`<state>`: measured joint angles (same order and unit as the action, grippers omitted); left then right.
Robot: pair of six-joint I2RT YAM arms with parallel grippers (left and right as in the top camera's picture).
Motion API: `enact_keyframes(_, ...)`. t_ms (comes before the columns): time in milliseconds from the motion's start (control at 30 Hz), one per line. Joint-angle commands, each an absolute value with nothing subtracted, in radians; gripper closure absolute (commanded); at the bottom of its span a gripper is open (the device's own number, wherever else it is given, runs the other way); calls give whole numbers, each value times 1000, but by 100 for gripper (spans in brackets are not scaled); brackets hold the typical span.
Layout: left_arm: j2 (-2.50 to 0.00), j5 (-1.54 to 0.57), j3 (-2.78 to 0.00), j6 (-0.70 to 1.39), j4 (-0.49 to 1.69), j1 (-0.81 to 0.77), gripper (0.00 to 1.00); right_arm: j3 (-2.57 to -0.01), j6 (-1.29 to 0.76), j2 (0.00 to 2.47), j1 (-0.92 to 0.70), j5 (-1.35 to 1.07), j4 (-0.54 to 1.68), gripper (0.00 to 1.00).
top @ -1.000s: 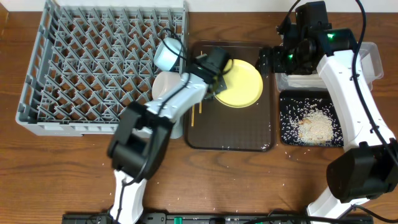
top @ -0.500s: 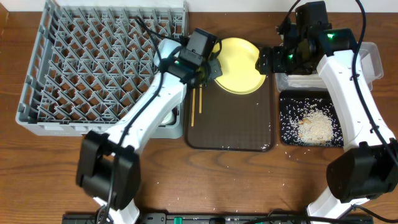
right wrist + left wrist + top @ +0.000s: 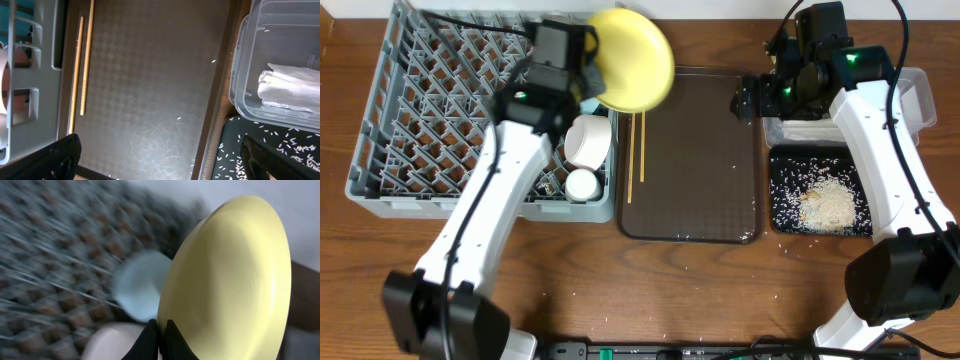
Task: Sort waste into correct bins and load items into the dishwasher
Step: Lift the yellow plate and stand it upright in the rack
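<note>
My left gripper (image 3: pixel 588 62) is shut on the rim of the round yellow plate (image 3: pixel 632 58) and holds it tilted in the air over the right edge of the grey dish rack (image 3: pixel 450 110); in the left wrist view the plate (image 3: pixel 230 280) fills the right side, with the jaws (image 3: pixel 161 330) pinching its edge. A light blue bowl (image 3: pixel 140 287), a white bowl (image 3: pixel 588 140) and a small white cup (image 3: pixel 582 184) sit in the rack. Two wooden chopsticks (image 3: pixel 637 160) lie on the brown tray (image 3: pixel 700 150). My right gripper (image 3: pixel 160 155) is open and empty above the tray's right edge. The clear tub (image 3: pixel 280 65) holds a white napkin (image 3: pixel 290 87). The black tray (image 3: pixel 820 195) holds rice.
Loose rice grains lie scattered on the brown tray. The brown tray takes up the middle between the rack and the two bins on the right.
My left gripper has lifted the yellow plate off the brown tray and carried it up and left over the rack's right edge. The right arm has not moved.
</note>
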<state>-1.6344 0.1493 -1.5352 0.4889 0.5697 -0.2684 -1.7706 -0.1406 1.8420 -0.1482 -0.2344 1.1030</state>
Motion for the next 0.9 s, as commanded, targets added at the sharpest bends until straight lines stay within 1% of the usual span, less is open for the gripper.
enact_keyframes(0,-1586,342,-1535,348,572,-244,93,-1771,-133,1837,-158,-233,1104,1)
enact_keyframes(167,-1588,466,-1535,222,572,-204,93,-1771,-133,1837,-158,-233,1104,1)
enact_keyframes(533,-1629,469,-1535,-12,537,-79,93,-1771,-133,1837,-158,-233,1104,1)
enact_keyframes(633,-1668,471,-1534,-72,529,-60,93,-1771,-133,1837,-158,-233,1104,1)
enact_keyframes(733,-1715,527,-1534,-120,509,-54,93,-1771,-133,1837,-158,-233,1104,1)
enact_keyframes(867,-1761,540,-1534,-142,500,-57,93,-1771,-133,1837,-158,-233,1104,1)
